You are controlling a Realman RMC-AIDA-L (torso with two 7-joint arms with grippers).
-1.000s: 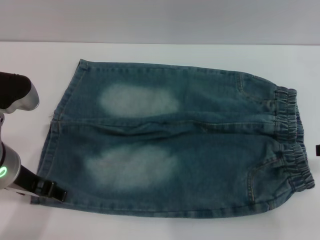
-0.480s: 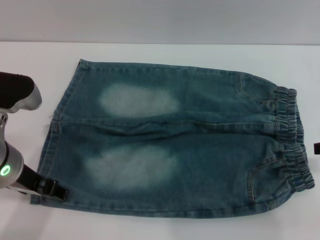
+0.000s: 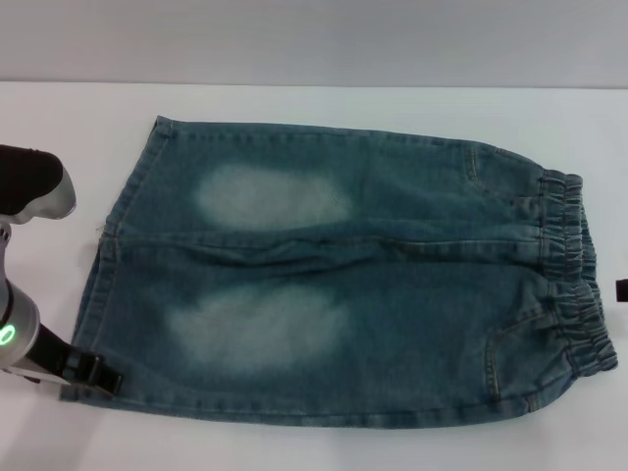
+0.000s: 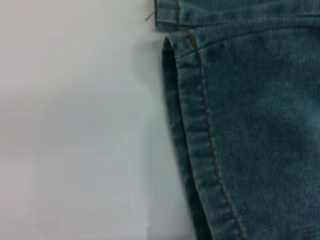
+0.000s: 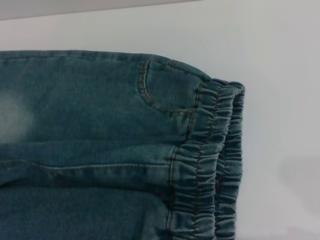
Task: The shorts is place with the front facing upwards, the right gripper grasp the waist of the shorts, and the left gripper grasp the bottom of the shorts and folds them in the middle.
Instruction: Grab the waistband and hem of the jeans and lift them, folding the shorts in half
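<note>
We see the shorts [image 3: 334, 285] lying flat on the white table [image 3: 324, 103], front side up, with the two pale faded patches showing on the legs. The waist [image 3: 574, 280] points to the robot's right, puckered and gathered, and the bottom of the shorts [image 3: 98, 275] points to the robot's left, its two stitched hems running along the edge of the denim. The left gripper [image 3: 95, 374] sits at the near corner of that hem, its black tip touching or just over the cloth where the lower leg ends; behind it we see the silver wrist and the green ring light. It is not closed on the fabric, but we cannot tell from this angle whether its fingers are spread or shut. In the left wrist view the hem [image 4: 192, 130] lies on the table with its orange stitch line showing. The right gripper [image 3: 622, 290] shows only as a small black tip at the edge of the head view, just beside the waist but apart from it, and we cannot tell its state.
</note>
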